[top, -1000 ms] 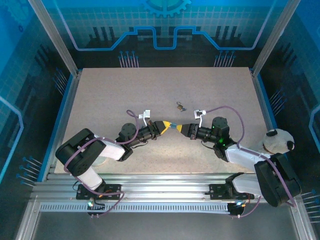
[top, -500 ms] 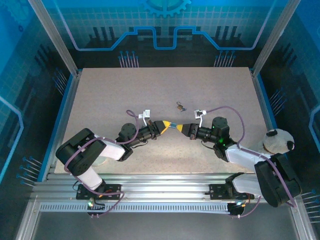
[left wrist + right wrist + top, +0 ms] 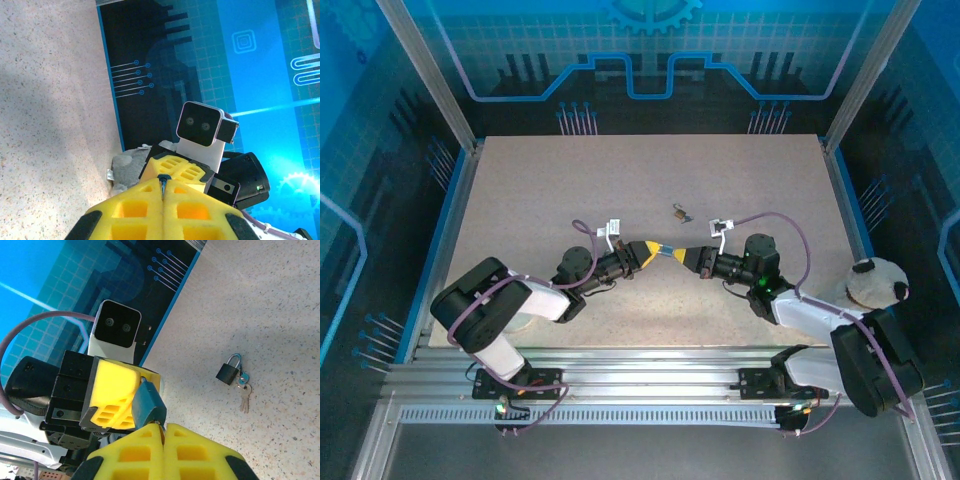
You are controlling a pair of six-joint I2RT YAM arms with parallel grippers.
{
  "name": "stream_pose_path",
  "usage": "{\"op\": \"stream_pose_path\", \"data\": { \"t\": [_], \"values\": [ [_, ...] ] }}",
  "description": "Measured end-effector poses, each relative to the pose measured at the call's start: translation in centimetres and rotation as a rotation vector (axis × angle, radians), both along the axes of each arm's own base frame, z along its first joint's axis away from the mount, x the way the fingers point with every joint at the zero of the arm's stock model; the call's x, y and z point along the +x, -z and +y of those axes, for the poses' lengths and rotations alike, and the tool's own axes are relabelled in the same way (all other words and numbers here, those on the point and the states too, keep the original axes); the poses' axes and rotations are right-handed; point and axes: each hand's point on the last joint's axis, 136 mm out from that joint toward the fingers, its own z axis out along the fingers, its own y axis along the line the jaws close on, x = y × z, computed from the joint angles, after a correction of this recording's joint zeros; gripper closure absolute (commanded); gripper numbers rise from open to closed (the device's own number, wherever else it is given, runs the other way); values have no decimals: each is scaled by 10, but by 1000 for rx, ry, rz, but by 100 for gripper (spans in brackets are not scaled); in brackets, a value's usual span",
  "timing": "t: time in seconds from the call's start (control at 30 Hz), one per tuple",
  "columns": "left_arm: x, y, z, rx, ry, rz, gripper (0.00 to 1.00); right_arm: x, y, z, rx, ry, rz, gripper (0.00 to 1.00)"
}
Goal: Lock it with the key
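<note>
The worktop is a pale, speckled slab with a thin blue trim along its left and right sides. It sits inside a booth of slanted aluminium posts. The panels around it glow blue and are printed with a fine grid, circuit-like lines and part of a gear at the top of the far wall. Along the near edge runs a ribbed metal rail that carries both arm bases.

The padlock lies on the worktop a little far of centre, on its side. Its keys hang from the shackle and trail onto the surface beside it. Nothing touches it, and it lies apart from both arms.

Near of the padlock, the two arms reach toward each other well above the worktop, tip to tip. The left gripper has its yellow fingers pressed together, and a thin dark edge shows in their seam in its own wrist view. That edge is a small flat teal piece bridging the gap between the tips. The right gripper is also pressed together, and the piece's other end runs into its seam. I cannot tell what the piece is.

A pale rounded object sits at the worktop's right edge.
</note>
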Motion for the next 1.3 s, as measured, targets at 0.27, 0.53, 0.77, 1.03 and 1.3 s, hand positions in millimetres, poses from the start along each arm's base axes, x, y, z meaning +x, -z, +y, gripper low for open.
{"op": "stream_pose_path", "data": {
  "t": [0.27,0.53,0.77,1.03,1.3],
  "values": [
    [-2,-3,2,-3,-12,-10,100,-1,-4,0,8,0,-4,100],
    [-4,-5,5,-5,-24,-16,100,-2,-5,0,14,-4,-2,100],
    [-4,-8,7,-10,-36,-20,100,-3,-8,0,19,-10,-12,100],
    [-3,-8,8,-10,-44,-19,100,-3,-9,0,22,-9,-12,100],
    [-3,-8,8,-12,-44,-19,100,-3,-10,1,29,-15,-17,89]
  ]
}}
